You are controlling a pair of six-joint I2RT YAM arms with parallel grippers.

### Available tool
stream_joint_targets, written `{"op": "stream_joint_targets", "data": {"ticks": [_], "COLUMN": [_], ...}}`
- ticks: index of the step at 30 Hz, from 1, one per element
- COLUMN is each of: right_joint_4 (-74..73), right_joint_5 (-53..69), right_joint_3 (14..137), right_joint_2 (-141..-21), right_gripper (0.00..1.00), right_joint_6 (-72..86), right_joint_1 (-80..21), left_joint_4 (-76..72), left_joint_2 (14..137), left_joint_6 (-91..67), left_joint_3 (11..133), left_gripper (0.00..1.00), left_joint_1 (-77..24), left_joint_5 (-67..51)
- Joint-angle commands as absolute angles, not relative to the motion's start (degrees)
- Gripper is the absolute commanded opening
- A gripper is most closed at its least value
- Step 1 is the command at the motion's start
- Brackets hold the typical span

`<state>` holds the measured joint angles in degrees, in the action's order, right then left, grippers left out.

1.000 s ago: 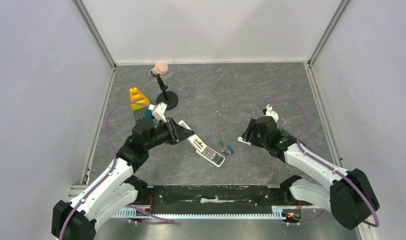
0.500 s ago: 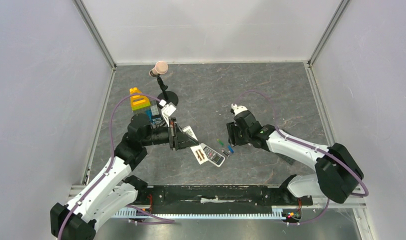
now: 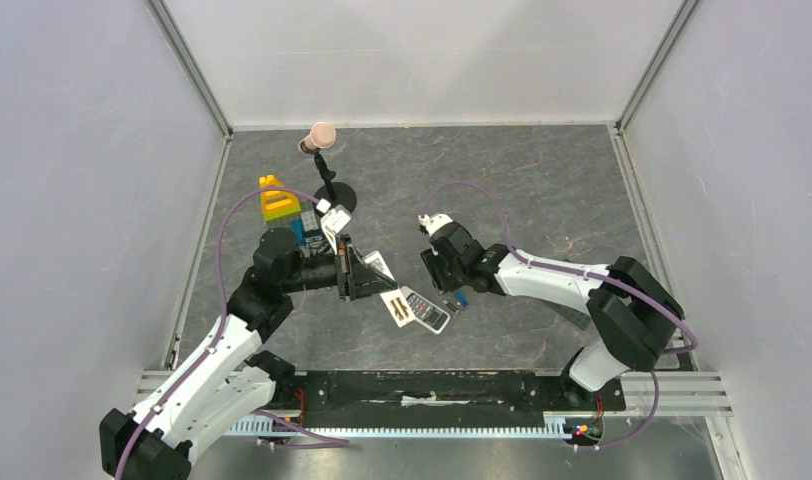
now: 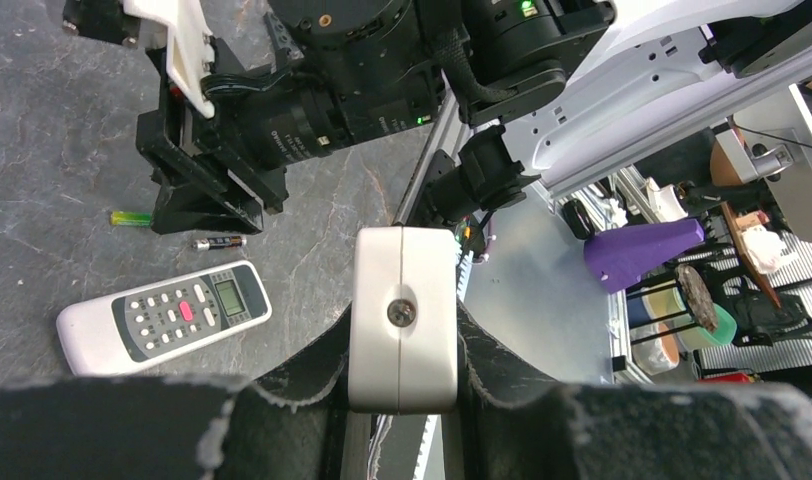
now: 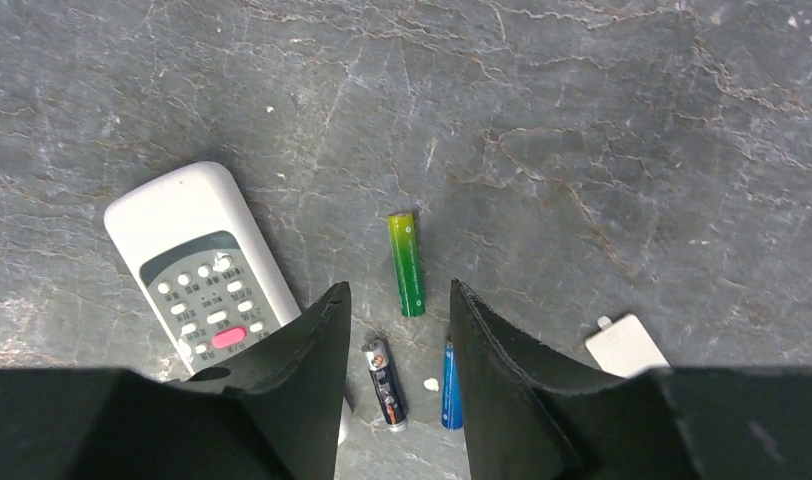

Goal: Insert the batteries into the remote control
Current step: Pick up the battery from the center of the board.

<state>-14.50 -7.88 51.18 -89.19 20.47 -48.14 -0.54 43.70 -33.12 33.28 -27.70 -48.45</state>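
White remote control (image 5: 207, 270), dark grey button face up, lying near the centre of the grey table (image 3: 542, 190); back not showing. Just right of it, apart from one another: green battery (image 5: 407, 263), dark battery (image 5: 385, 383), blue battery (image 5: 449, 385). Right gripper (image 5: 398, 287): fingers spread, empty, hovering over these. Left gripper (image 4: 402, 340): clamped on a second white remote control (image 4: 402, 270), its open battery compartment facing up. Step, as judged: battery pick-up. Next move calls for descending and pinching one thin cylinder crosswise; the held remote needs no turning over
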Motion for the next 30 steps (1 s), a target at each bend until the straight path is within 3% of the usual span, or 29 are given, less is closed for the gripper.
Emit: {"op": "stream_joint_targets", "data": {"ticks": [1, 9, 13, 16, 21, 30], "right_joint_4": [-12.12, -16.22, -18.83, -19.56, -20.27, -19.98], "right_joint_5": [-9.87, -4.59, -2.98, -3.54, -3.16, -2.92], "right_joint_3": [53.73, 52.45, 50.87, 49.89, 49.79, 48.28], "right_joint_2": [-91.27, -88.1, -86.69, -86.96, -88.76, -89.77], "right_gripper": [0.43, 0.41, 0.23, 0.17, 0.17, 0.26], "right_joint_6": [17.74, 17.19, 15.47, 14.84, 14.22, 14.22], "right_joint_1": [-48.62, -49.28, -49.82, -50.01, -50.4, -51.59], "left_joint_4": [-2.37, -2.02, -1.91, -1.76, -1.63, -0.91], "left_joint_2": [42.55, 42.12, 42.24, 42.36, 42.52, 42.5], "left_joint_6": [-31.22, -31.15, -31.04, -31.11, -31.24, -31.2], "left_joint_3": [35.41, 35.01, 34.95, 35.0, 35.12, 35.06], "left_gripper": [0.02, 0.02, 0.02, 0.02, 0.02, 0.02], "left_joint_1": [-27.6, -27.6, -27.6, -27.6, -27.6, -27.55], "left_joint_5": [-48.08, -47.38, -47.04, -46.8, -46.67, -46.12]}}
